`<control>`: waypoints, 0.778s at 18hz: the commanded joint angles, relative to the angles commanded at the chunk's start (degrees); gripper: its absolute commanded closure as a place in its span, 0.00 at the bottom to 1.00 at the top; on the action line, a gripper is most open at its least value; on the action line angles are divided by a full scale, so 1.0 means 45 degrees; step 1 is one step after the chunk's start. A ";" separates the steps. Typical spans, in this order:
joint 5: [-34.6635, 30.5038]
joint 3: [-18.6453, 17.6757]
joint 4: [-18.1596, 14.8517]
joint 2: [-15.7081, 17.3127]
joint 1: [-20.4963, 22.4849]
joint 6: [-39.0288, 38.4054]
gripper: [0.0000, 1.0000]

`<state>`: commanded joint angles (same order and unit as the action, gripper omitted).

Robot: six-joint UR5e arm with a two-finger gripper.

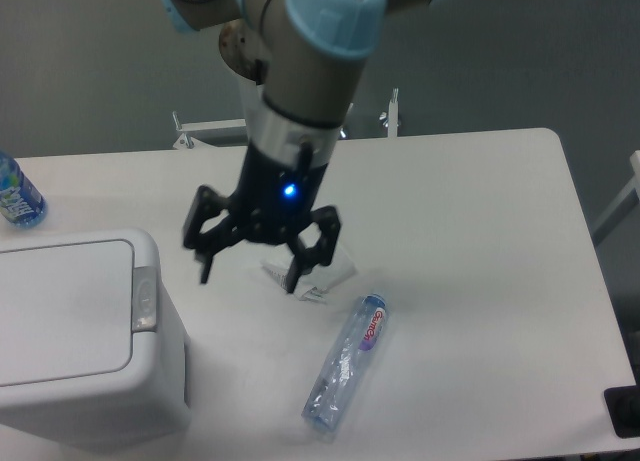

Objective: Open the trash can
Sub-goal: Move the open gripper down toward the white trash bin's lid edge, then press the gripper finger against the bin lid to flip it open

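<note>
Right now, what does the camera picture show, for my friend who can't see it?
A robot arm's open hand hovers beside a big white trash can with its lid shut. A crumpled tissue and a clear plastic bottle lie on the white table.

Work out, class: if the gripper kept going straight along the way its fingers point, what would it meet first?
The gripper, jaws open, points down and slightly left. Probably bare table between the trash can and crumpled paper, though one view leaves depth uncertain.
</note>
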<state>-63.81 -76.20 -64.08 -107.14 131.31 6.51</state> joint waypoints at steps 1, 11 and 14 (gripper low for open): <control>-0.0019 0.0000 0.0040 -0.0058 -0.0059 -0.0039 0.00; -0.0059 -0.0156 0.0060 -0.0215 -0.0391 -0.0079 0.00; -0.0078 -0.0273 0.0080 -0.0215 -0.0449 -0.0079 0.00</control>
<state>-64.16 -77.43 -63.72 -108.11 129.29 6.15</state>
